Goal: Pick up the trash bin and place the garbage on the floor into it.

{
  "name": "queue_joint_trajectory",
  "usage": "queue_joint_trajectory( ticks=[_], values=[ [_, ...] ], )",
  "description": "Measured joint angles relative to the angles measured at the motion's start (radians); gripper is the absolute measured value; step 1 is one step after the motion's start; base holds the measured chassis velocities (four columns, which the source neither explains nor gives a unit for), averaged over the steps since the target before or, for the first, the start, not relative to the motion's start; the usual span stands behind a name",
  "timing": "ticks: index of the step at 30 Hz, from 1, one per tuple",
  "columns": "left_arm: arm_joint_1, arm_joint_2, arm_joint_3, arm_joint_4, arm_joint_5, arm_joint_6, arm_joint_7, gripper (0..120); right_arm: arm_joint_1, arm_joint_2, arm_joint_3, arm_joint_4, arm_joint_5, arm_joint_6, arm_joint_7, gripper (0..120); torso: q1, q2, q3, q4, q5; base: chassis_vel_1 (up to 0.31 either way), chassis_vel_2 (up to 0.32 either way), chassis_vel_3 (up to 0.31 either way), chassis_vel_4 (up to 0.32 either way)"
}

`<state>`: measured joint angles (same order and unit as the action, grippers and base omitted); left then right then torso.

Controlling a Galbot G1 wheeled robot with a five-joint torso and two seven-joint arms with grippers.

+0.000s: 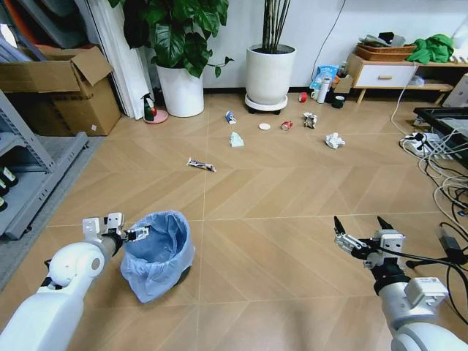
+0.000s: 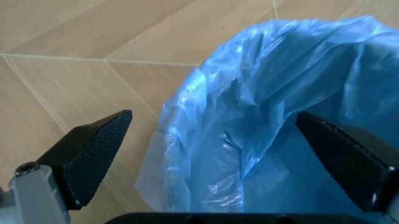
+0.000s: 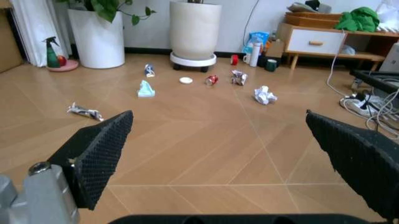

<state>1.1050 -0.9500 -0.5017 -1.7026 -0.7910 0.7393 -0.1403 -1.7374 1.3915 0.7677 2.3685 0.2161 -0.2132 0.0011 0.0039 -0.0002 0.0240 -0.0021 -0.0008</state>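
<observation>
The wooden floor (image 1: 292, 190) carries everything: the trash bin (image 1: 158, 252) stands near its front-left part, close before the robot, while the garbage lies well apart from it, strung out toward the far wall by the white plant pots (image 1: 269, 73).

The left gripper (image 1: 136, 234) is the nearer arm by far. It sits at the bin's left rim with its jaws spread wide and nothing clamped; in the left wrist view the bag-lined rim (image 2: 206, 116) runs between the two fingers, one outside over bare floor, the other over the bin's mouth (so closing should pinch the wall, I judge).

The right gripper (image 1: 364, 234) hovers over the front-right floor, also wide open and empty, pointing toward the litter.

Farther off lie the dark wrapper (image 1: 200, 164), a crumpled paper wad (image 1: 334, 140), the crushed can (image 1: 287, 125) and the white lid (image 1: 264, 126).
</observation>
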Motion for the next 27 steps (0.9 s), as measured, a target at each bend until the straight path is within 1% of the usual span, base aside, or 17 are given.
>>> queue_joint_trajectory(
  ticks=[2, 4, 7, 10, 17, 21, 22, 25, 27],
  values=[
    [-0.003, 0.000, 0.001, 0.005, 0.001, 0.000, 0.003, 100, 0.000, 0.000, 0.000, 0.000, 0.000, 0.000, 0.000, 100, 0.000, 0.000, 0.000, 0.0000, -0.0001, 0.000, 0.000, 0.000, 0.000],
    [-0.035, -0.002, 0.014, 0.062, 0.013, 0.000, 0.025, 100, -0.001, 0.000, 0.000, 0.001, -0.001, 0.002, 0.000, 100, 0.000, 0.000, 0.000, -0.0002, 0.0001, 0.000, 0.000, 0.000, 0.000],
    [-0.049, -0.002, 0.019, 0.084, 0.017, 0.000, 0.035, 100, -0.002, -0.001, 0.001, 0.001, -0.001, 0.002, 0.000, 100, 0.000, 0.000, 0.000, 0.0000, 0.0000, 0.000, 0.000, 0.000, 0.000],
    [-0.077, -0.002, 0.035, 0.123, 0.024, -0.001, 0.046, 100, -0.004, 0.000, 0.002, 0.001, -0.005, 0.004, 0.000, 100, 0.000, 0.000, 0.000, -0.0001, 0.0000, 0.000, 0.000, 0.000, 0.000],
    [-0.085, 0.000, 0.048, 0.146, 0.043, -0.002, 0.066, 100, -0.005, 0.008, 0.002, -0.001, -0.010, 0.012, 0.000, 100, 0.000, 0.000, 0.000, -0.0001, 0.0000, 0.000, 0.000, 0.000, 0.000],
    [-0.085, 0.001, 0.049, 0.153, 0.047, -0.003, 0.068, 98, -0.005, 0.010, 0.002, -0.001, -0.011, 0.015, 0.000, 100, 0.000, 0.000, 0.000, -0.0001, 0.0000, 0.000, 0.000, 0.000, 0.000],
    [-0.085, 0.002, 0.050, 0.155, 0.048, -0.003, 0.069, 95, -0.005, 0.010, 0.002, -0.001, -0.011, 0.016, 0.000, 100, 0.000, 0.000, 0.000, -0.0001, 0.0000, 0.000, 0.000, 0.000, 0.000],
    [-0.085, 0.003, 0.050, 0.156, 0.048, -0.003, 0.069, 93, -0.005, 0.011, 0.002, -0.001, -0.011, 0.016, 0.000, 100, 0.000, 0.000, 0.000, -0.0001, 0.0000, 0.000, 0.000, 0.000, 0.000],
    [-0.085, 0.006, 0.050, 0.160, 0.051, -0.003, 0.074, 85, -0.006, 0.013, 0.001, -0.002, -0.014, 0.018, 0.000, 100, 0.000, 0.000, 0.000, -0.0001, 0.0002, 0.000, 0.000, 0.000, 0.000]
  ],
)
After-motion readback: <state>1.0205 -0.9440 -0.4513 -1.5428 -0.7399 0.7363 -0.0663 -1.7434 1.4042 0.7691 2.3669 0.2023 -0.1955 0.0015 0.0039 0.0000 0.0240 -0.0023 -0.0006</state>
